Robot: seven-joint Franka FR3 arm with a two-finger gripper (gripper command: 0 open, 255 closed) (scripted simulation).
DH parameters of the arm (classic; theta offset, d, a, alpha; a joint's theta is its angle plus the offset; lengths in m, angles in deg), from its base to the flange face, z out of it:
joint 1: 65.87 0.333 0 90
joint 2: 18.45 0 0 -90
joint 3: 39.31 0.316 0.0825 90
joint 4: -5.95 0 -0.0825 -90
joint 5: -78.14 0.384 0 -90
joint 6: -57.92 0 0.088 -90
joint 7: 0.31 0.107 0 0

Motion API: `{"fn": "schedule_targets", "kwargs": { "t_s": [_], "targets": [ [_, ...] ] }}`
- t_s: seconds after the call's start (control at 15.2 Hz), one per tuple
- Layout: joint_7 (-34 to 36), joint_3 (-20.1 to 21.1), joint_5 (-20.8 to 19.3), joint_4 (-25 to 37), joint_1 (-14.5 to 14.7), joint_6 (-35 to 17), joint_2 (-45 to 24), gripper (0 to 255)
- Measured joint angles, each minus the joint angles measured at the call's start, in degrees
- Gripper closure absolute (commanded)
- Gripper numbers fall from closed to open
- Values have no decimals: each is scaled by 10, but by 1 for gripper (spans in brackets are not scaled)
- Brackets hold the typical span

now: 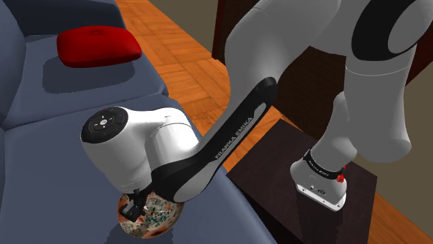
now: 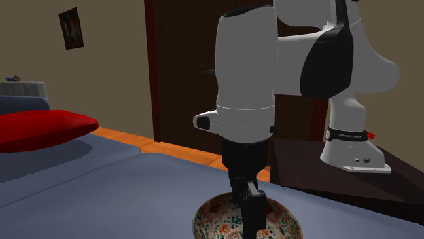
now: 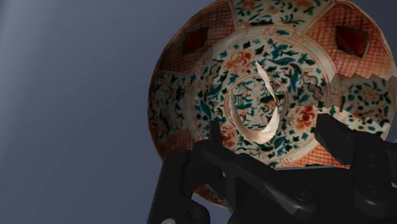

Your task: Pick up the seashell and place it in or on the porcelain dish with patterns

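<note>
We see a blue sofa [image 1: 62, 159] taking up the shoulder view's left, with a wooden floor [image 1: 180, 62] beyond its edge. The white arm [image 1: 146, 138] bends from its dark stand [image 1: 277, 159] over the seat and points its hand straight down. A red cushion [image 1: 97, 45] lies far back on the seat, well apart from everything else.

The dish [image 3: 191, 95] sits on the seat near the edge closest to the stand, directly under the hand. It is a shallow round bowl, white with red-orange panels and teal leaf and flower patterns.

The gripper [image 3: 271, 126] hangs low over the dish. In the second exterior view we see the black fingers [image 2: 253, 214] reaching down inside the rim. In the wrist view the two fingers stand spread wide apart and grip nothing.

The shell [image 3: 267, 111] is a thin, pale, curved piece lying at the middle of the dish, on the central medallion. It sits in the gap between the fingers, and neither finger touches it.
</note>
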Motion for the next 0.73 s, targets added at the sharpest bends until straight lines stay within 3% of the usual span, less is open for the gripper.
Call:
{"fn": "schedule_targets", "kwargs": {
  "t_s": [0.26,0.73],
  "targets": [
    [0,0,0,0,0,0,0,0],
    [-16,16,25,15,-9,53,42,0]
  ]
}}
